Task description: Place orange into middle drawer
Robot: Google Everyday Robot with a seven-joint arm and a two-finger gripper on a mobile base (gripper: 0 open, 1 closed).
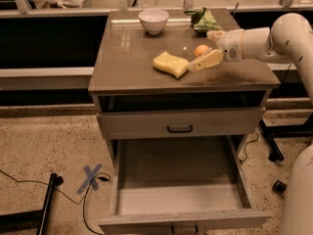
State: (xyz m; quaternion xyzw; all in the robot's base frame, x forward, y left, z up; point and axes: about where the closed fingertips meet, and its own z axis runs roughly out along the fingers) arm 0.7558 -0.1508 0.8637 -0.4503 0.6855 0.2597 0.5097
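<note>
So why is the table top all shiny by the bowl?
In the camera view, light from above glares off the glossy table top near the bowl. The open drawer below sits in dim shadow. The gripper, around the orange, looks bright and washed out.

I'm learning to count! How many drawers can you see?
2. The upper drawer is shut under the tabletop; the middle drawer is pulled open below it. The gripper hovers by the orange.

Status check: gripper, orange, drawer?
Gripper at the orange, right side of tabletop. Orange on the tabletop, not yet in drawer. Middle drawer pulled open, nothing seen inside. Yellow sponge lies just left of orange.
</note>
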